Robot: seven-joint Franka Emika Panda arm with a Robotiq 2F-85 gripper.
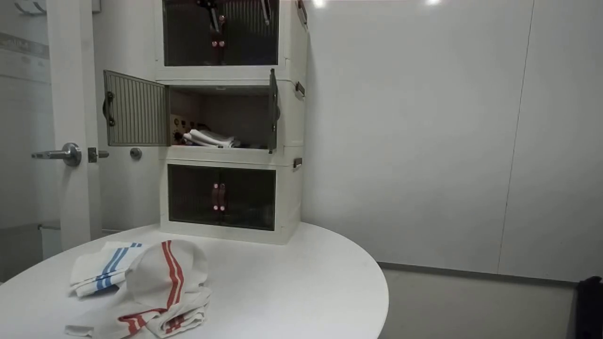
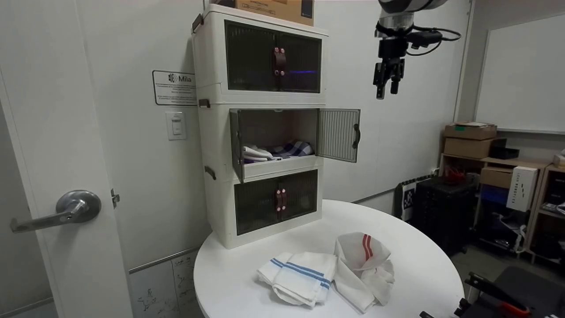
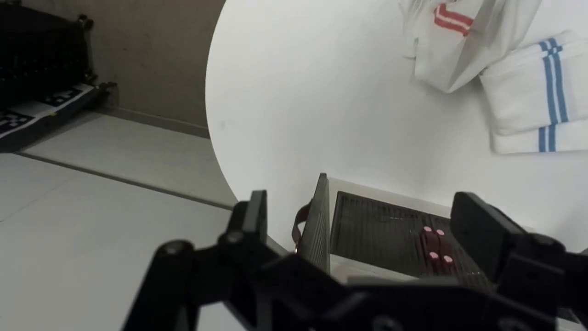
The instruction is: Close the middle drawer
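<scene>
Middle drawer (image 1: 235,115) standing open, gripper (image 3: 360,207) with jaws apart

In an exterior view: middle drawer is the centre tier of a white cabinet (image 1: 293,122), between top unit (image 1: 188,35) and bottom unit (image 1: 247,200). Left leaf (image 1: 137,110) swung far out sideways. Folded white cloth (image 1: 207,138) inside. Gripper only partly in frame, in front of the top unit. Cabinet stands on a round table (image 1: 325,287); blue-striped cloth (image 1: 106,268) near the edge, rumpled red-striped cloth (image 1: 150,278) in front of part of it.

In an exterior view: cardboard box (image 2: 276,11) on the top unit. Right leaf (image 2: 337,134) swung out, left leaf near edge-on. Dark checked cloth (image 2: 299,149) in the drawer beside the white one. Gripper hangs from the arm (image 2: 408,5), pointing down, above and right of the right leaf, apart from it; gap between the jaws.

Wrist view: jaws spread wide, one to each side. Between and beyond them, an open leaf nearly edge-on with dark-red strap handle (image 3: 302,224), and the bottom unit's dark front. Both striped cloths at upper right, on the table
</scene>
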